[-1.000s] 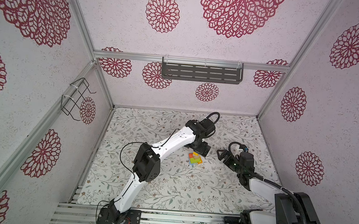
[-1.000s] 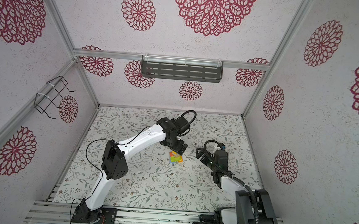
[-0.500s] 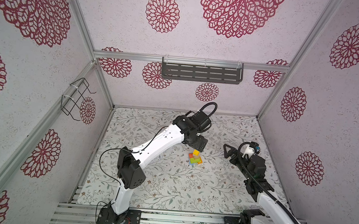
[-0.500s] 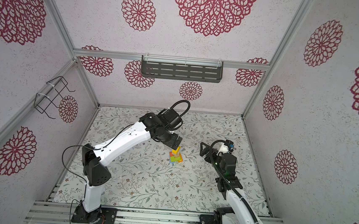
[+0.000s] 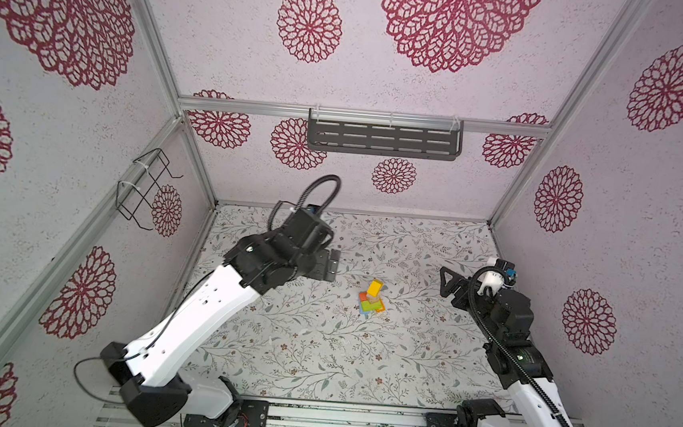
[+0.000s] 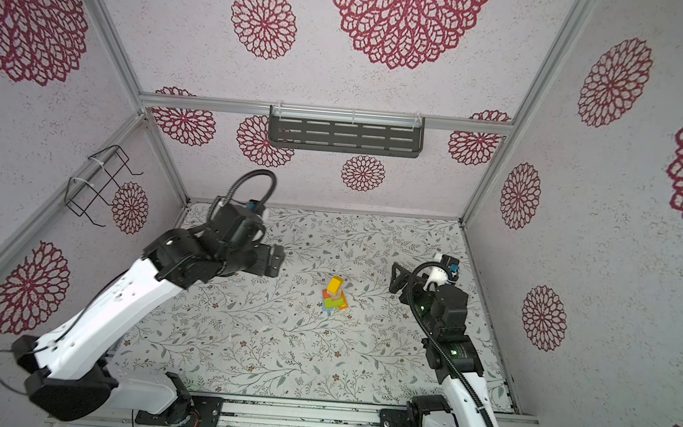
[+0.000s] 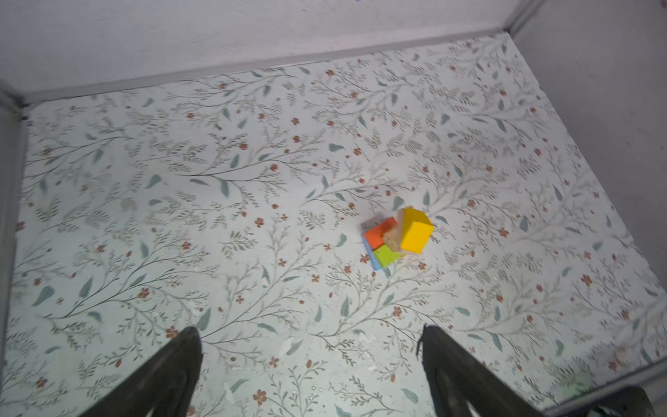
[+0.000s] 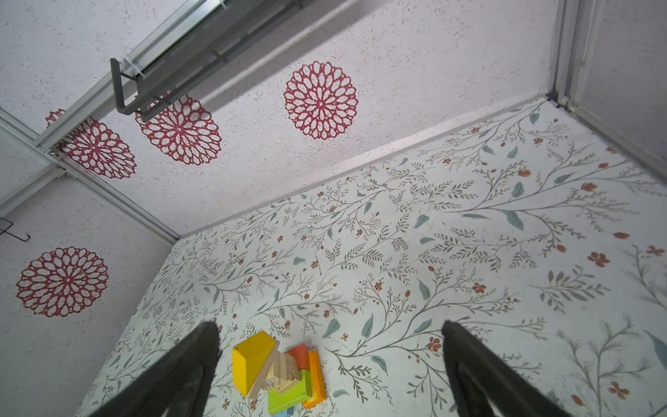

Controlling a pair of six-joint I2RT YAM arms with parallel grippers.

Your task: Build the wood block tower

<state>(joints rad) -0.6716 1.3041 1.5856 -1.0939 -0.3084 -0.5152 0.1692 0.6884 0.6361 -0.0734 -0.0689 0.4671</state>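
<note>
The wood block tower (image 5: 372, 301) stands in the middle of the table (image 5: 312, 345), its yellow block (image 5: 375, 286) on top and askew. The left gripper (image 5: 332, 265), over the tower a second ago, now hangs clear, jaws spread and empty. The right gripper (image 5: 445, 282) has backed off too, released. The build looks finished.

The tower (image 5: 372, 302) showed a yellow block (image 7: 415, 231) on top, a tan block (image 8: 281, 372) beneath, then a lime-green piece (image 7: 385, 255), an orange piece (image 7: 377, 234) and a blue piece (image 7: 376, 266). The bench (image 5: 312, 345) bore grey-green sprigs and rust flowers on white. The walls (image 5: 229, 26) were pale with crimson medallions.
</note>
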